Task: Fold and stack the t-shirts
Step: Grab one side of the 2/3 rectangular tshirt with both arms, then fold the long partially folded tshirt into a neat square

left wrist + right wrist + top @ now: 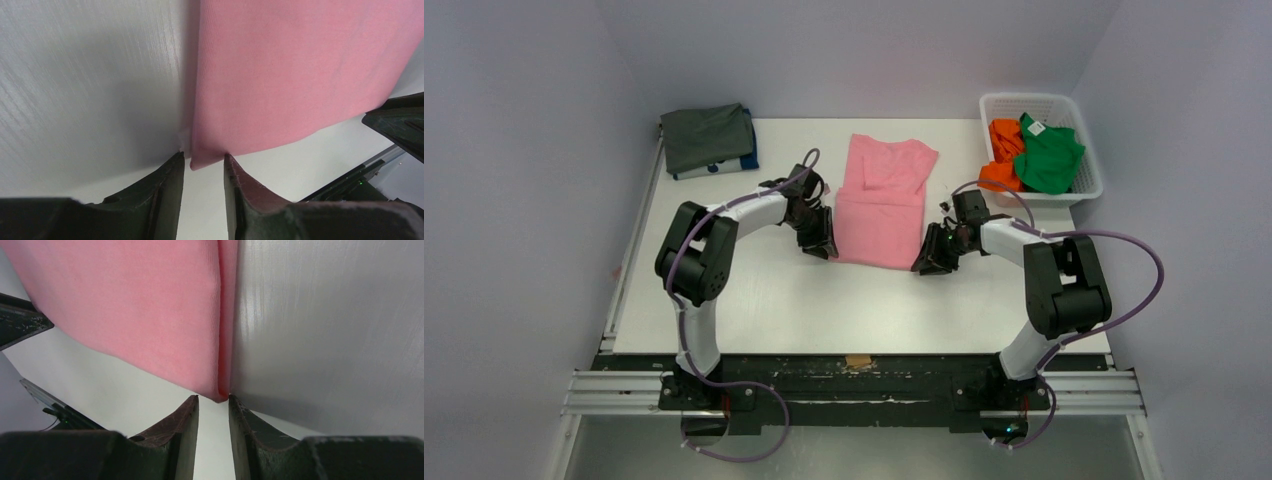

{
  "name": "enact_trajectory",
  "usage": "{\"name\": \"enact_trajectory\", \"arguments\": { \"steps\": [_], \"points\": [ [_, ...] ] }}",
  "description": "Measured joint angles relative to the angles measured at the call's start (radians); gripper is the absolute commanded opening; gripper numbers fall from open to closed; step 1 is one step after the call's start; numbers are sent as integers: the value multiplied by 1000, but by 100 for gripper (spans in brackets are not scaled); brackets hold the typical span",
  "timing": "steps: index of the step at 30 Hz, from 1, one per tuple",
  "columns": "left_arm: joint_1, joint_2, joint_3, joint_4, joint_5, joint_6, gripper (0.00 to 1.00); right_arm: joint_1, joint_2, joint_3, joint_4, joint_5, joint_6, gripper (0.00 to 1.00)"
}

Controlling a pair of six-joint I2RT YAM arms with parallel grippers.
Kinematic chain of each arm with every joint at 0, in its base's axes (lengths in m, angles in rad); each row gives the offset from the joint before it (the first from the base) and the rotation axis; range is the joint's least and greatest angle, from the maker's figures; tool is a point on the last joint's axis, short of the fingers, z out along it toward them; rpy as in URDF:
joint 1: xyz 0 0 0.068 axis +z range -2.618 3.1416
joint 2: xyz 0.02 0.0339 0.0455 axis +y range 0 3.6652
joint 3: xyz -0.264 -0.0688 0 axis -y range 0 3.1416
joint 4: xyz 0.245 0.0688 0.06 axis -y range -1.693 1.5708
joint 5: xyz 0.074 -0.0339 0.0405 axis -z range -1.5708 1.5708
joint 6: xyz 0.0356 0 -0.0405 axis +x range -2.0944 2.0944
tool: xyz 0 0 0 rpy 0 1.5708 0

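Note:
A pink t-shirt (884, 205) lies folded lengthwise in the middle of the table, collar end at the far side. My left gripper (822, 245) is at its near left corner. In the left wrist view the gripper (204, 160) is open a little, and the pink corner (202, 159) pokes in between the fingertips. My right gripper (929, 262) is at the near right corner. Its jaws (214, 401) are also narrowly open, with the folded pink edge (220, 395) just at the tips. A dark grey t-shirt (707, 135) lies folded at the far left, on top of a blue one (749, 158).
A white lattice basket (1042, 100) at the far right holds an orange t-shirt (1004, 140) and a green one (1049, 155). The white table (824, 300) stretches bare toward the near edge. A rail runs along the near side by the arm bases.

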Motion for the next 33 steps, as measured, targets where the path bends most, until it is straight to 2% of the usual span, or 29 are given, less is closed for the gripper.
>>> {"name": "enact_trajectory", "arguments": {
  "steps": [2, 3, 5, 7, 8, 12, 15, 21, 26, 29, 33],
  "points": [
    [0, 11, 12, 0, 0, 2, 15, 0, 4, 0, 2, -6, 0, 25],
    [0, 18, 18, 1, 6, 3, 0, 1, 6, 0, 2, -11, -1, 23],
    [0, 31, 26, -1, 13, 11, 0, 4, 12, 0, 5, -19, -1, 17],
    [0, 37, 29, -3, 25, 26, 0, 9, 17, 0, 6, -24, -2, 3],
    [-1, 37, 29, -3, 26, 30, 0, 12, 18, 0, 7, -23, -3, 0],
    [-4, 8, -5, 0, 28, 54, 0, 23, 16, -18, 20, -29, -5, 0],
    [-5, -68, -91, -16, 35, 62, 0, 34, -16, -45, -1, -39, -27, 0],
    [-12, -348, -236, -110, 86, 59, 0, 51, -219, -76, -194, -71, -90, 0],
    [-14, -542, -221, -203, 121, 67, 0, 51, -400, -7, -293, -100, -122, 0],
    [-7, -584, -180, -222, 143, 70, 0, 50, -439, 33, -279, -105, -123, 0],
    [43, -584, -154, -169, 204, 63, 0, 41, -435, 51, -201, -101, -105, 0]
  ]
}}
